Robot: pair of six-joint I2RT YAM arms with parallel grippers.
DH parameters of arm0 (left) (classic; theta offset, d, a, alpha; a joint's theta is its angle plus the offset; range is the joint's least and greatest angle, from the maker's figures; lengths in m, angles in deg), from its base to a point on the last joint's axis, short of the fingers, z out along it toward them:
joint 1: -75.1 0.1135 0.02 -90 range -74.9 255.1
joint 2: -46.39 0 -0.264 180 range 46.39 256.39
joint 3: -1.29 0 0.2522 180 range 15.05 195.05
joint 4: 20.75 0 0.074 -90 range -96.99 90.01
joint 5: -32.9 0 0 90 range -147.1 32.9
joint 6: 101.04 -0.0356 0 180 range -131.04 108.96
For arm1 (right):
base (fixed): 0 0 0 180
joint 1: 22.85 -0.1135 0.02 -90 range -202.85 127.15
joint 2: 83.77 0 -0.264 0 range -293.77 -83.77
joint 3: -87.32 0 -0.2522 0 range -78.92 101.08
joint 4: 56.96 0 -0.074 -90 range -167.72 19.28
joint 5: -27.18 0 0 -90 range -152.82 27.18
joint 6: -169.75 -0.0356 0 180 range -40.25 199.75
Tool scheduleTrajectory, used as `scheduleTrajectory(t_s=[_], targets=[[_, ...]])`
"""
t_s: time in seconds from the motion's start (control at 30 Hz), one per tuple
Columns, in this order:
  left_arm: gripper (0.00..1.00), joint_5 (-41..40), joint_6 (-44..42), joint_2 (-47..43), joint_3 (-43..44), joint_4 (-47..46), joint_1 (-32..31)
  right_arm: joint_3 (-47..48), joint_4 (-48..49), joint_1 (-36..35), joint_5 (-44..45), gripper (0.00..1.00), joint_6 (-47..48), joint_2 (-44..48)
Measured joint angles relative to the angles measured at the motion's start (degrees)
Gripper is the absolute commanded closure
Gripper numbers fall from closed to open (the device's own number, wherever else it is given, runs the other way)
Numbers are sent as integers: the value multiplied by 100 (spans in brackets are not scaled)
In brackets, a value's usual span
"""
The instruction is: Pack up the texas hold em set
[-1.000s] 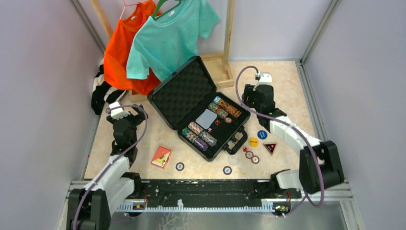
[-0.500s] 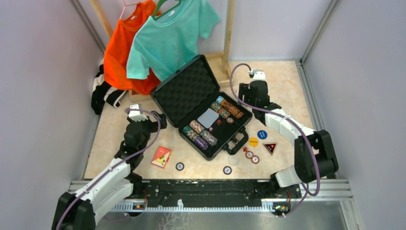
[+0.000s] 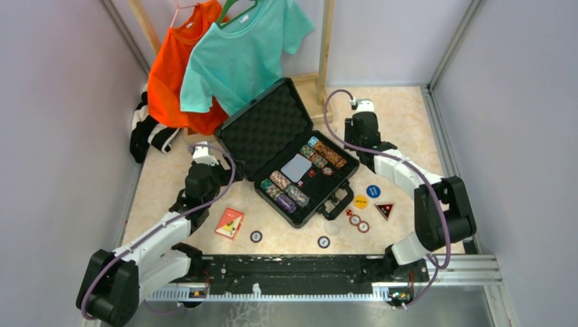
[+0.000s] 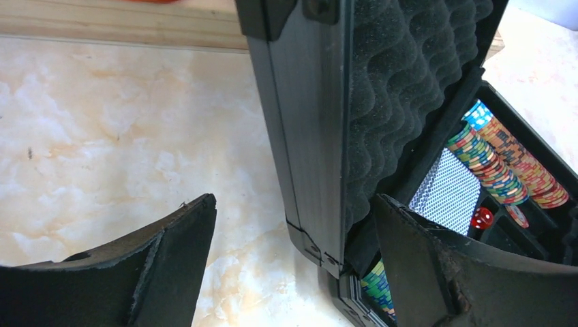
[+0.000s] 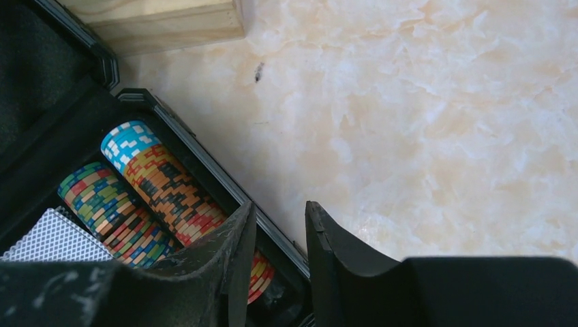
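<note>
The black briefcase (image 3: 339, 165) lies open mid-table, its foam lid (image 3: 262, 129) tipped back. Rows of poker chips (image 3: 281, 187) and a deck of cards (image 3: 294, 167) fill its base. My left gripper (image 3: 217, 170) is open astride the lid's left edge (image 4: 307, 136), one finger outside and one by the foam. My right gripper (image 3: 359, 136) is partly open astride the case's right wall (image 5: 204, 170), one finger over the chips (image 5: 163, 191). On the table lie the red-orange card box (image 3: 230, 222), loose chips (image 3: 255, 236), and a yellow button (image 3: 360, 201) and a blue button (image 3: 373, 191).
An orange shirt (image 3: 170, 68) and a teal shirt (image 3: 238, 54) hang on a wooden rack (image 3: 326, 41) behind the case. Striped cloth (image 3: 146, 129) lies at the back left. A black triangular piece (image 3: 384, 210) and more chips (image 3: 359, 223) sit right of the case handle (image 3: 339, 201).
My left arm has swung right to the lid's left edge. My right gripper has barely moved, but its jaws have narrowed.
</note>
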Motion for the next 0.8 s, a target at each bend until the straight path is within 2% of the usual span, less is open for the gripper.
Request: scheduleTrajectory(t_s=[0.37, 0.8], targets=[[5, 52, 7, 302, 0, -361, -26, 0, -22, 0, -501, 64, 96, -426], [4, 44, -15, 929, 4, -505, -46, 20, 177, 7, -531, 65, 94, -1069]])
